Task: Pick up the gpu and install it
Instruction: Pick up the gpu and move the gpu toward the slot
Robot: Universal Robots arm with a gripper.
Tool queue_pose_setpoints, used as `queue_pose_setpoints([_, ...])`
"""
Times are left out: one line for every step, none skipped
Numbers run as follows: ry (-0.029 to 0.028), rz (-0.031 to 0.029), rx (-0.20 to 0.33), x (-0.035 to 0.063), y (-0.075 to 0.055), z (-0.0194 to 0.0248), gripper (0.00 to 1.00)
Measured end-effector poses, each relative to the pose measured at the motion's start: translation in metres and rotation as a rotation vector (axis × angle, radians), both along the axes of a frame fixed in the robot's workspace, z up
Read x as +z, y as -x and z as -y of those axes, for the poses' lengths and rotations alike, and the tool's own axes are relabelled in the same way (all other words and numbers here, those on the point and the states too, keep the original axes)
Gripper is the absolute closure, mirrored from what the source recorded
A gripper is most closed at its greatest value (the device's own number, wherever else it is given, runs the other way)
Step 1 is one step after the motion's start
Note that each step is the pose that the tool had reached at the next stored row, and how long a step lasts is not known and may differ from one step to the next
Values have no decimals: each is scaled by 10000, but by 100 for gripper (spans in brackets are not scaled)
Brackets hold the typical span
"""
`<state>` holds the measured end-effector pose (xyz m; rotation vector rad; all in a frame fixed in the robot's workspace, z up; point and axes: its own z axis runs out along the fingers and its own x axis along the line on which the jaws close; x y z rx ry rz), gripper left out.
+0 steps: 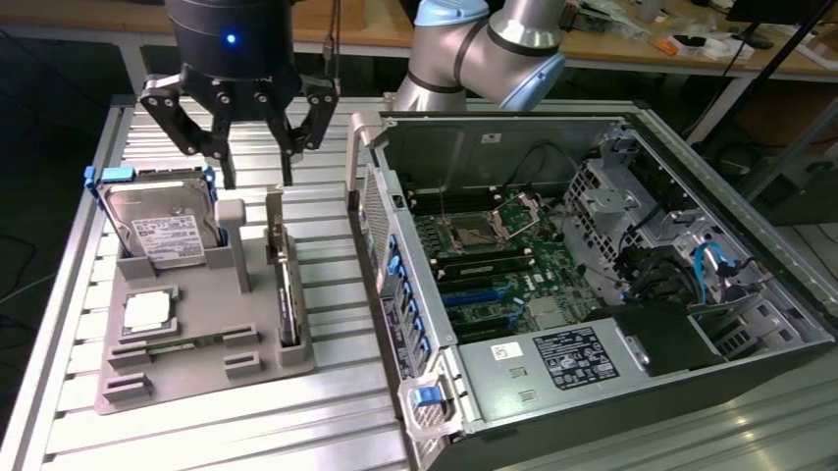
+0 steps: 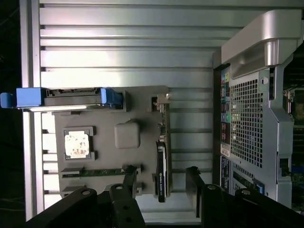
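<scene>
The gpu (image 1: pixel 286 287) stands on edge in a slot along the side of the grey holder (image 1: pixel 196 378) nearest the computer case, its silvery bracket at the far end. In the wrist view the gpu (image 2: pixel 161 166) is a thin dark strip with its bracket toward the blue-framed drive's end. My gripper (image 1: pixel 255 177) hangs open above the gpu, holding nothing. In the wrist view my gripper (image 2: pixel 160 190) has one dark finger on each side of the gpu's line, well above it.
The open computer case (image 1: pixel 590 275) lies at the exterior view's right, motherboard with blue slots (image 1: pixel 478 294) exposed. The holder also carries a silver hard drive (image 1: pixel 164 231) in a blue frame, a CPU (image 1: pixel 147 312) and a memory stick (image 1: pixel 177 343). All rest on a ribbed aluminium table (image 1: pixel 328 412).
</scene>
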<state>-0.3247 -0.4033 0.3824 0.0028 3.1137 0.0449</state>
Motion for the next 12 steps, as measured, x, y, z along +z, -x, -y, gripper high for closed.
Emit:
queue_pose_setpoints([5, 1, 1, -14, 0, 11, 46])
queue_pose_setpoints([11, 1, 2, -29, 0, 24, 46])
queue_pose_setpoints([17, 0, 2, -43, -1, 35, 46])
queue_pose_setpoints([22, 0, 4, -57, -1, 48, 46])
queue_pose_setpoints([29, -1, 4, -70, -1, 59, 46])
queue_pose_setpoints([34, 0, 5, -84, -1, 69, 46])
queue_pose_setpoints([40, 1, 7, -97, -2, 80, 46])
queue_pose_setpoints([49, 0, 9, -111, -2, 91, 46])
queue_pose_setpoints([59, 0, 10, -122, -3, 102, 46])
queue_pose_setpoints([74, 0, 11, -132, -3, 114, 46])
queue_pose_setpoints([91, 0, 12, -142, -3, 126, 46])
queue_pose_setpoints([109, 1, 14, -154, -4, 138, 46])
